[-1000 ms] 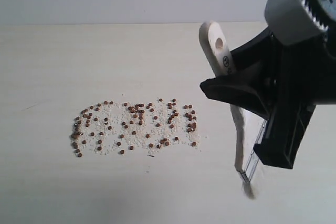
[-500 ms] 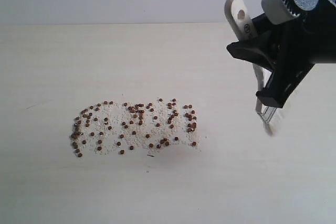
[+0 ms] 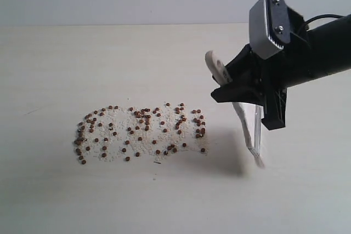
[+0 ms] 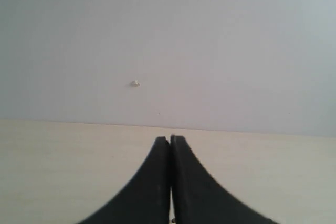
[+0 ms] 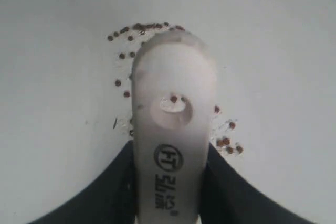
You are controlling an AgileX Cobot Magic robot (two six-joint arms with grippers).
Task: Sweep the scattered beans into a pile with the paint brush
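My right gripper covers the middle of the paint brush handle, and its bristle tip is a blur. From my right wrist, the handle end hides many beans; ferrule and bristles fall outside the frame.

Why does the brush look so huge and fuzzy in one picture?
Right wrist view: the pale cream wooden paint brush sits very close, so it looks huge and soft. Exterior view: its off-white bristles blur, beside a soft grey shadow.

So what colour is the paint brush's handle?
The paint brush handle is pale cream, with black printed markings. The right wrist view shows it best.
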